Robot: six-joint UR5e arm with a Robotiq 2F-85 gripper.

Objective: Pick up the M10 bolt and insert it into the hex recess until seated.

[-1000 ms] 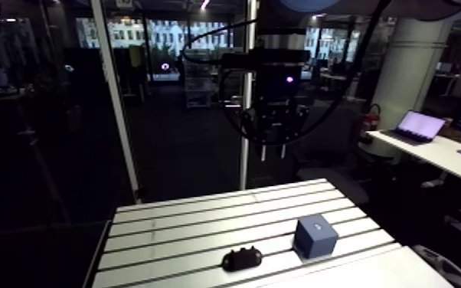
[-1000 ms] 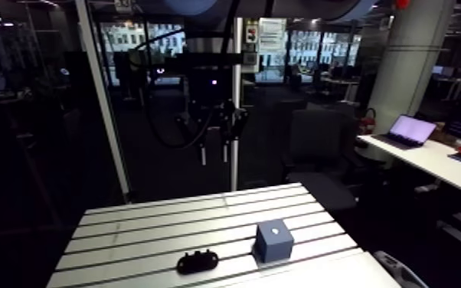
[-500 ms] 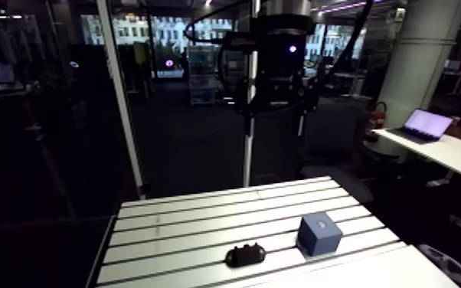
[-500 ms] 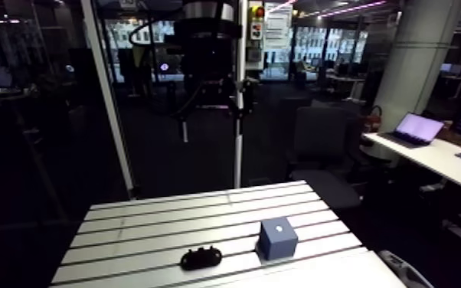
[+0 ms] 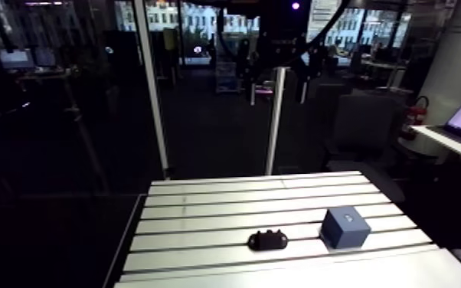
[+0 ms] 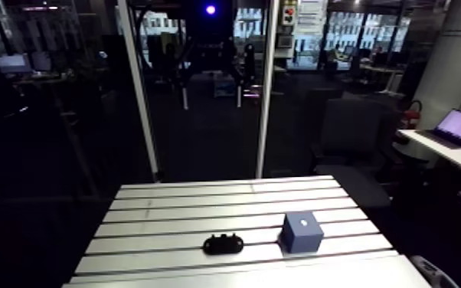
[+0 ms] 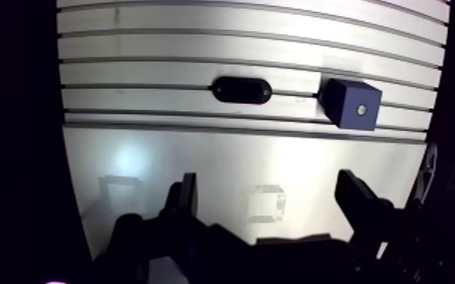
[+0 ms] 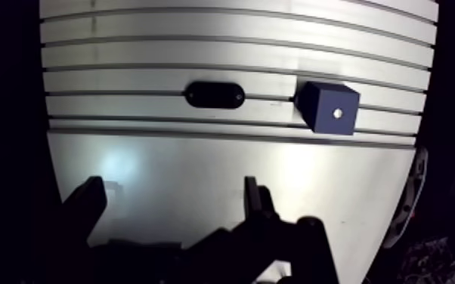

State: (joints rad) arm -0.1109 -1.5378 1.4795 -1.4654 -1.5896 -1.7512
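Hand (image 7: 268, 189) hung well above the table (image 7: 162, 45). Fingers were spread wide with nothing between them, over the smooth plate strip. Ahead of it, on the slotted part, lay a black oblong piece (image 7: 241, 91). Just beside that, not touching, stood a blue cube (image 7: 350, 104) with a pale round spot (image 7: 361, 109) on its top face. M10 bolt not made out as such; could not tell where it sat.

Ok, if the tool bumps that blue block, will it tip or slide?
The blue block looks about as wide as tall with flat faces, so it would probably slide rather than tip. The table is smooth metal, so it may skid easily, though its slots could catch an edge. Whether it is fastened down cannot be seen.
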